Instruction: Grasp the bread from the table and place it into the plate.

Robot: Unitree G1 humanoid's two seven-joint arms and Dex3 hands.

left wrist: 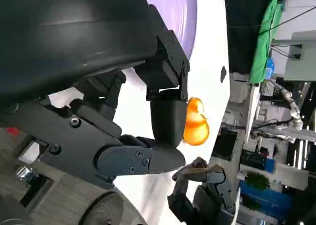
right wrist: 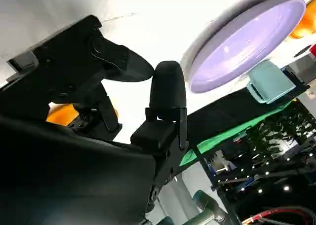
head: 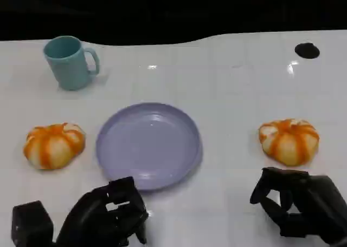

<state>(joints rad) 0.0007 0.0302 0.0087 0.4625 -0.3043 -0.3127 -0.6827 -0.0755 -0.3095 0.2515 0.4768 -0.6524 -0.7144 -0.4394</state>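
- Far left on your white table [head: 227, 84] you see a round orange-and-cream striped bread roll [head: 53, 144], lying free just beside the plate's left rim
- Behind it, toward the back left, a teal ceramic mug [head: 69, 62] stands upright with its handle turned to the right
- At the lower left you have the left hand [head: 105, 213], black fingers curled in with nothing between them, hovering just in front of the plate's near rim
- In the middle sits the round lavender plastic plate [head: 149, 144], with nothing lying in it
- At the lower right your right hand [head: 295, 206] is low over the table, thumb and fingers closed and holding nothing, just in front of the second roll
- That second orange-and-cream striped bread roll [head: 289, 141] rests on the table well to the right of the plate, untouched; the left wrist view catches it too [left wrist: 196, 121]
- At the far back right a small black round mark [head: 307, 50] shows on the tabletop
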